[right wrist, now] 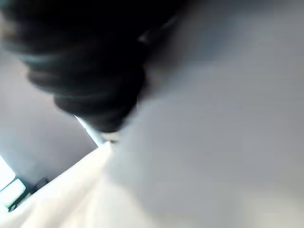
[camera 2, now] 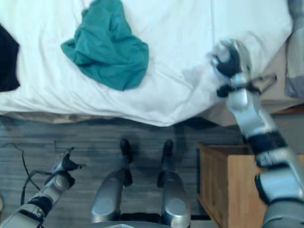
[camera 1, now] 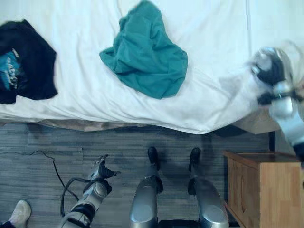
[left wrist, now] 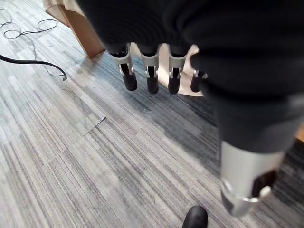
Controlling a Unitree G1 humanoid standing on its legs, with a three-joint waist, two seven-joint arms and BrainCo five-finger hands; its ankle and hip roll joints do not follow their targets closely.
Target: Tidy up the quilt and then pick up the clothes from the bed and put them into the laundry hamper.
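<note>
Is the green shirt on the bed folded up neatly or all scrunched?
Scrunched. The teal green cloth garment lies in a crumpled heap with uneven folds on the white quilt, not folded flat.

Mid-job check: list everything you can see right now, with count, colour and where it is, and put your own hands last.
quilt: one, white, spread over the bed, its near edge hanging toward the floor
teal garment: one, teal, crumpled on the quilt near the middle
black garment: one, black with a blue print, on the quilt at the left edge
wooden cabinet: one, light brown, on the floor at the right, beside the bed
shoe: one, white, a person's, on the floor at lower left
left hand: low over the floor, fingers straight, holding nothing
right hand: at the quilt's right edge; grip not readable
</note>
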